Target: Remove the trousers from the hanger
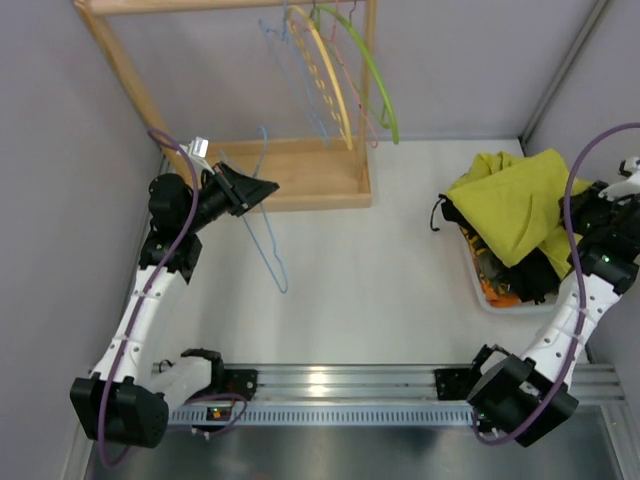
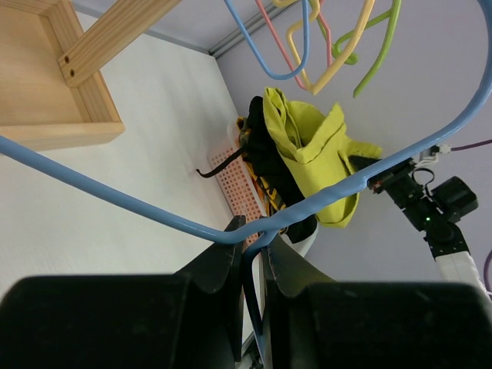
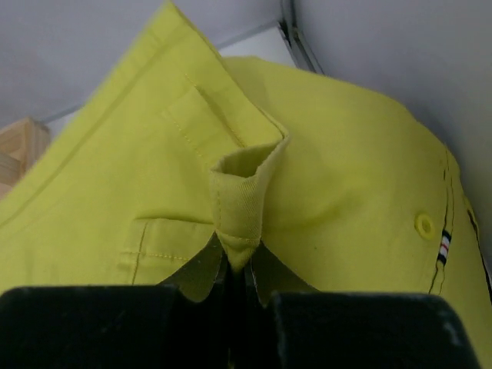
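Trousers (image 1: 520, 200), soft yellow cloth pinched in right pincer (image 3: 240, 265), left pincer (image 2: 254, 232) clamping thin wire hanger (image 2: 115, 192)

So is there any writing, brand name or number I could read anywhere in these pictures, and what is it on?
No readable text in any view.
The small tab sewn on the trousers shows only coloured stripes, no letters or numbers.
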`<state>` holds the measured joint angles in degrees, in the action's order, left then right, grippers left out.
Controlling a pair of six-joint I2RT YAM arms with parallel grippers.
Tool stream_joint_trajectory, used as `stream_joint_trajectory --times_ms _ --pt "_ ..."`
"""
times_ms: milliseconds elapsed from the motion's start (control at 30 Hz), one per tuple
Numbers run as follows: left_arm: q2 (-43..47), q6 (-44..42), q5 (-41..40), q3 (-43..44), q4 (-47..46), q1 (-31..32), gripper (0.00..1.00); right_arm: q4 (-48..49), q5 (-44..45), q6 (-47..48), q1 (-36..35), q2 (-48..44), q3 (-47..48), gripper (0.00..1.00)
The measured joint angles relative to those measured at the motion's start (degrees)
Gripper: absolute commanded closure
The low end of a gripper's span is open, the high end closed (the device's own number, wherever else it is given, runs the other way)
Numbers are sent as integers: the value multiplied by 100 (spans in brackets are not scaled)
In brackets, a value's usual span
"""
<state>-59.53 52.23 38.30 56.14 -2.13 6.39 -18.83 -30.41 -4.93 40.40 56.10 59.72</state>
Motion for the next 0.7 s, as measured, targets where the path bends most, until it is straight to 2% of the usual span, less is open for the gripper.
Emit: stream_joint_trajectory --times_ms 67,100,133,200,233,300,333,433,500,533,700 --pt "0 -2 2 0 0 0 100 2 162 -17 153 127 -286 100" --pt "0 0 2 0 2 0 100 9 243 0 181 179 -420 95" --pt "0 -2 2 0 2 0 100 -2 326 28 190 229 -529 78" --pt "0 -2 2 0 2 0 100 -4 468 116 188 334 -656 68" --pt "0 -2 2 0 2 0 100 2 531 199 190 378 -675 59" --pt "0 -2 2 0 2 0 100 26 671 363 190 444 -675 51" --pt "0 -4 4 0 0 0 100 39 710 431 190 455 -675 38" --pt "0 -4 22 0 2 0 100 42 800 608 201 455 -669 20" --pt "0 -7 39 0 0 0 100 26 822 693 216 442 -651 15" --pt "0 -9 46 0 0 0 100 13 831 730 216 428 -634 3" --pt "2 -44 87 0 2 0 100 -210 909 887 227 249 -485 1"
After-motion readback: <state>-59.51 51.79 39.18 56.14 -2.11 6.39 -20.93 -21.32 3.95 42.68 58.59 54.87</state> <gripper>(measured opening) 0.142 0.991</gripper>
